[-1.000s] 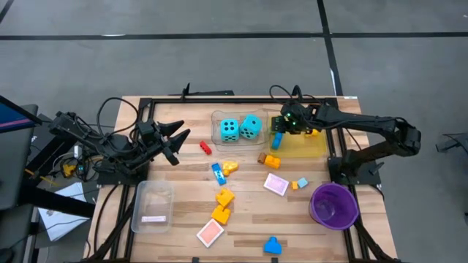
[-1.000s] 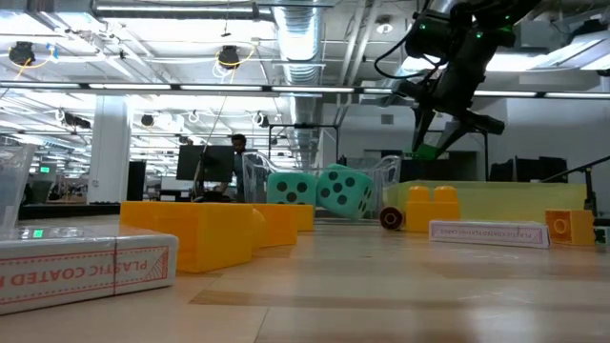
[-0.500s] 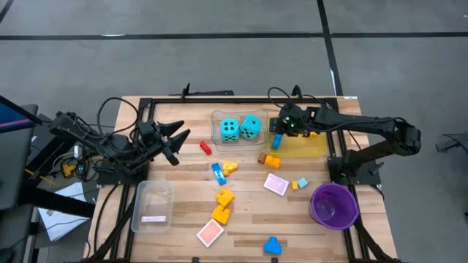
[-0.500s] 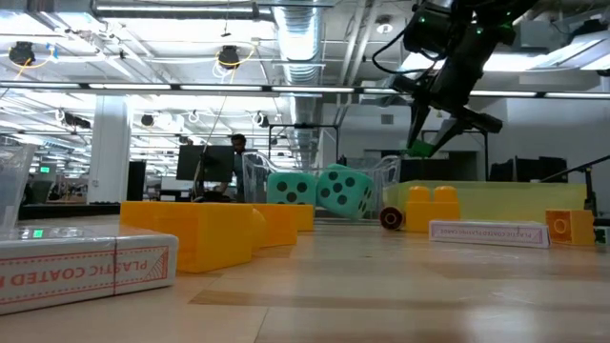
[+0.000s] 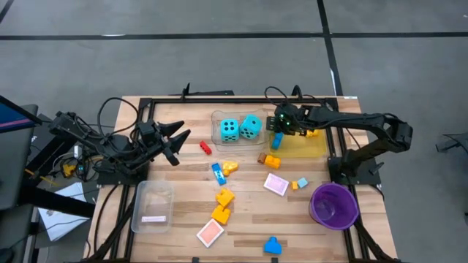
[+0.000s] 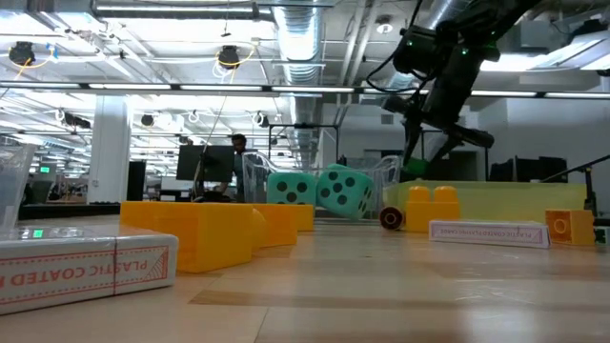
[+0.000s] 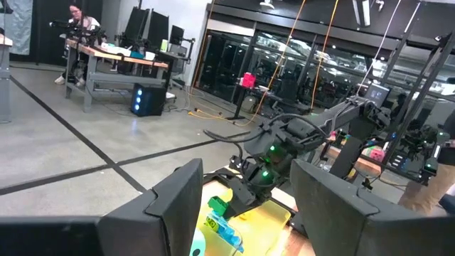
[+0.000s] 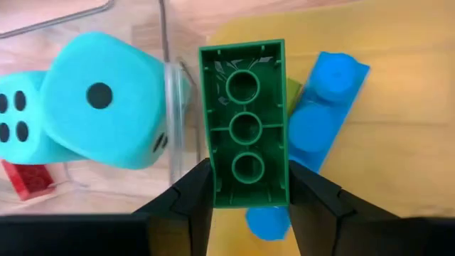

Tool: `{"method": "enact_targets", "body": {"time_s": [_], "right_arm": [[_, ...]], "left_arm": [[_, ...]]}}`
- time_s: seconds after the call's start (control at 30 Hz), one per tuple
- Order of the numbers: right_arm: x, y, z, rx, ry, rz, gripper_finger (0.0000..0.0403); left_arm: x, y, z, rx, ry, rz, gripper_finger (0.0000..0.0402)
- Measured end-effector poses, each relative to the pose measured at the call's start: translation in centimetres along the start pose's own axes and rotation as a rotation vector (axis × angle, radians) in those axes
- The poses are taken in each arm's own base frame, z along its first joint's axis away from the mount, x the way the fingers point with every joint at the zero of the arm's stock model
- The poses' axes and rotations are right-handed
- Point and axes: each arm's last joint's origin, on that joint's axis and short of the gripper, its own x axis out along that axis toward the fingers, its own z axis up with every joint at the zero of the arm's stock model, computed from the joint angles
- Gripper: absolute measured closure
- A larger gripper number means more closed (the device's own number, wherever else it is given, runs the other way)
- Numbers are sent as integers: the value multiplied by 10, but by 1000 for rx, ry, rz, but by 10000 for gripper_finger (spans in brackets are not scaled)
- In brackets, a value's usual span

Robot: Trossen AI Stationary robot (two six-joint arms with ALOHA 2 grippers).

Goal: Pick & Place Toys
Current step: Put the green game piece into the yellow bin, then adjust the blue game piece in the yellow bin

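Green plastic fills the space between my right jaws (image 8: 245,188): a long green brick (image 8: 246,121) with three round sockets facing me, clamped by its long sides and held up off everything below. Just beneath it lies a blue brick (image 8: 323,117) on the floor of the yellow tray (image 8: 398,85), with one end partly hidden under my fingers. Beside the brick, on the far side of a thin clear wall, sit two turquoise dice (image 8: 106,107) inside the clear tray (image 5: 218,131); a small red brick (image 8: 25,178) lies on the bare wood past them.

From above, my right jaws hang over the yellow tray's edge nearest the clear tray, toward the far side of the tabletop (image 5: 168,219). Out on the wood, nearer the front, are scattered orange and yellow bricks (image 5: 223,197), a blue brick (image 5: 272,245), two pink tiles (image 5: 276,184) and the purple bowl (image 5: 334,204) at the right corner. A second clear tray (image 5: 152,207) rests at the front left.

My left jaws (image 5: 178,136) wait at the left side of the tabletop, raised and standing apart with nothing between them, pointing across at the right arm. Beyond the tabletop, a person (image 7: 75,14) sits at a desk far back in the room.
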Motion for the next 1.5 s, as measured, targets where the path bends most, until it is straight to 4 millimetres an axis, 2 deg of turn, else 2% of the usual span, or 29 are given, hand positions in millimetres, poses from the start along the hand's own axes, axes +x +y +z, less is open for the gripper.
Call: {"method": "enact_targets", "body": {"time_s": [0.4,0.8,1.23,1.4,1.5], "right_arm": [[-1,1,0,-4,-1,9,239],[-1,1,0,-12,-14,4,232],[-1,0,1,-11,-42,-7,195],[-2,5,3,-33,-82,34,188],[-9,8,4,-33,-99,77,190]], "left_arm": [[0,0,0,-2,0,0,192],[0,0,0,-3,0,0,192],[0,0,0,-4,0,0,192],[0,0,0,-4,0,0,192],[0,0,0,-6,0,0,192]]}}
